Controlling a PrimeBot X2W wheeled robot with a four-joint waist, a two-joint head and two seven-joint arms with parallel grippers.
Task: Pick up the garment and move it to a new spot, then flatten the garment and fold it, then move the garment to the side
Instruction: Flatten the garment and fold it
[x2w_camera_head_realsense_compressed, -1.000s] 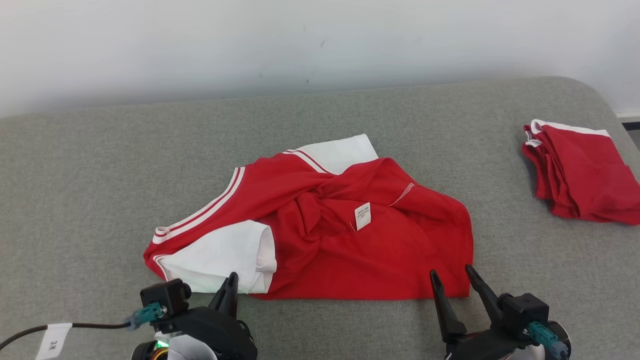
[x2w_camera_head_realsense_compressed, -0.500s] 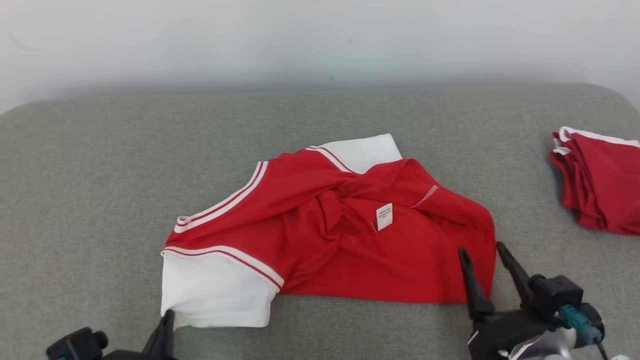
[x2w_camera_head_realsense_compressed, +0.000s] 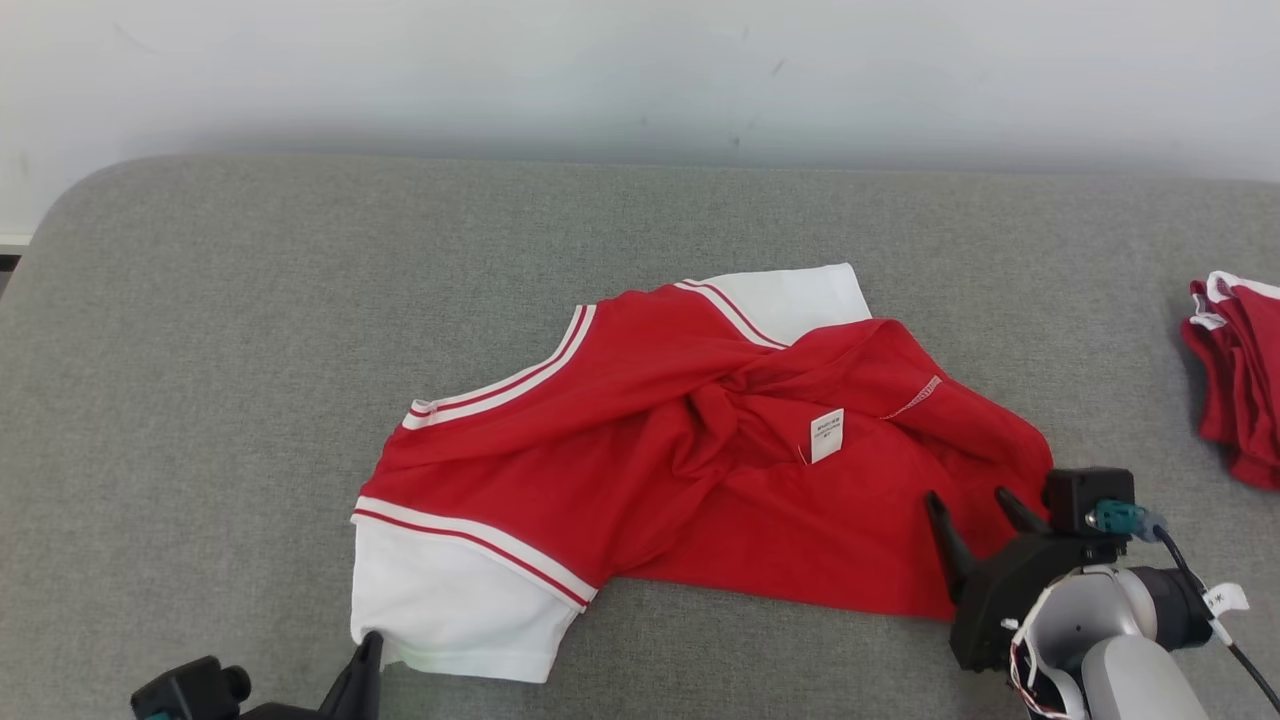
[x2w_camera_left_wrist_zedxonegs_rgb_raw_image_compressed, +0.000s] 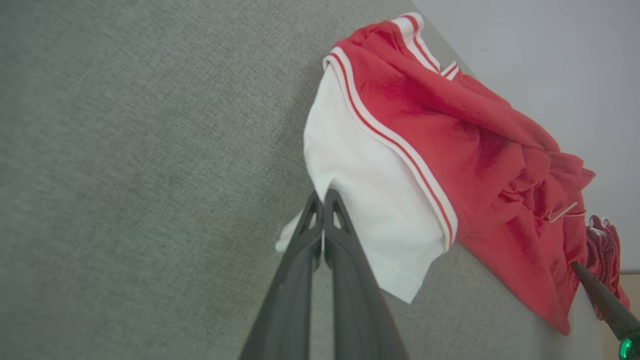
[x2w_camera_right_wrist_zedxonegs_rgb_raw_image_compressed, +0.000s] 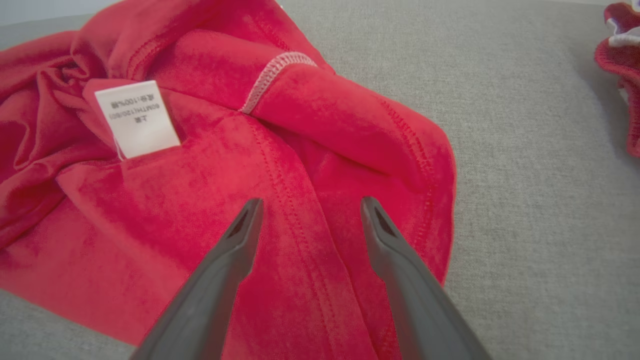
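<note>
Garment first: a crumpled red knit top with white sleeves and striped trim (x2w_camera_head_realsense_compressed: 700, 470) lies around the middle of the grey woven-fabric surface (x2w_camera_head_realsense_compressed: 250, 350). It is bunched and twisted at its centre, where a small white care label (x2w_camera_head_realsense_compressed: 826, 435) faces up. My left gripper (x2w_camera_head_realsense_compressed: 368, 645) is at the near left corner of the garment. In the left wrist view its two dark fingers (x2w_camera_left_wrist_zedxonegs_rgb_raw_image_compressed: 300, 270) are pressed together on the lower edge of the near white sleeve (x2w_camera_left_wrist_zedxonegs_rgb_raw_image_compressed: 370, 200), with a sliver of white cloth pinched between them. My right gripper (x2w_camera_head_realsense_compressed: 965, 495) sits over the near right corner of the red body, its fingers spread wide with nothing held between them. In the right wrist view the tips are over red cloth beside a stitched seam, but I cannot tell whether they touch it. A folded red-and-white cloth bundle (x2w_camera_head_realsense_compressed: 1235, 400) lies well apart at the right edge of the surface. A plain pale wall (x2w_camera_head_realsense_compressed: 600, 70) runs behind.
</note>
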